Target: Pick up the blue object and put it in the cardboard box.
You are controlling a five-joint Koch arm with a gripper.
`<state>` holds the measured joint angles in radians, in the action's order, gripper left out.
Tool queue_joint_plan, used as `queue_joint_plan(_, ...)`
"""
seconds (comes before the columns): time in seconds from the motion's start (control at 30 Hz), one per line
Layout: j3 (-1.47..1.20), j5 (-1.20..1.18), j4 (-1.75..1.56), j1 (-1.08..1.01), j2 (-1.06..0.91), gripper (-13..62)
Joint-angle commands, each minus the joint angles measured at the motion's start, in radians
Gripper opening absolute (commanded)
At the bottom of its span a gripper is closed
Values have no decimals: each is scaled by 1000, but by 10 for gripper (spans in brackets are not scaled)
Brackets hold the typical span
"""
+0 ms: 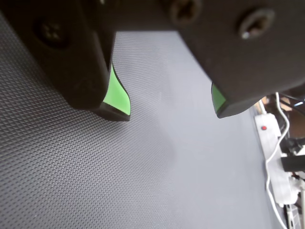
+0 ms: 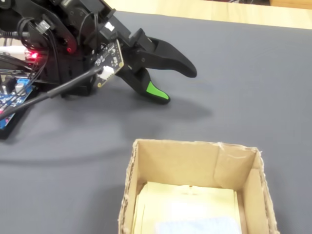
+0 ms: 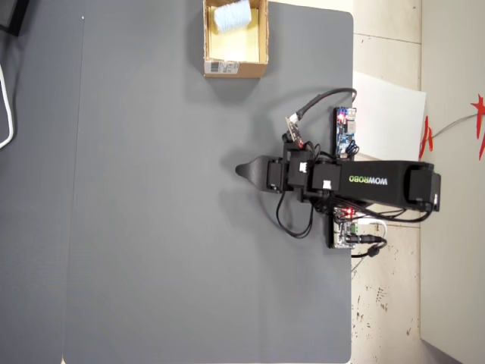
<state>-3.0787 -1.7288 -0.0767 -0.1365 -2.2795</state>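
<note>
Claw agape, empty (mat bare nearby); blue object inside cardboard box.

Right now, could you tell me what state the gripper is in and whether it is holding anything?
Gripper: open and empty, jaws apart above the bare grey mat. The blue object lies inside the cardboard box.

The overhead view looks straight down on the whole grey table. The fixed view sits low behind the cardboard box, facing the arm. The wrist view looks closely past the fingers at the table.
</note>
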Motion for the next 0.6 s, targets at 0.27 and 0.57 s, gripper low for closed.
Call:
queue_joint_plan(0.27,-40,-29,63,-49,-87,340)
queue_joint_plan(0.57,-40,-28,64,-49,-87,340)
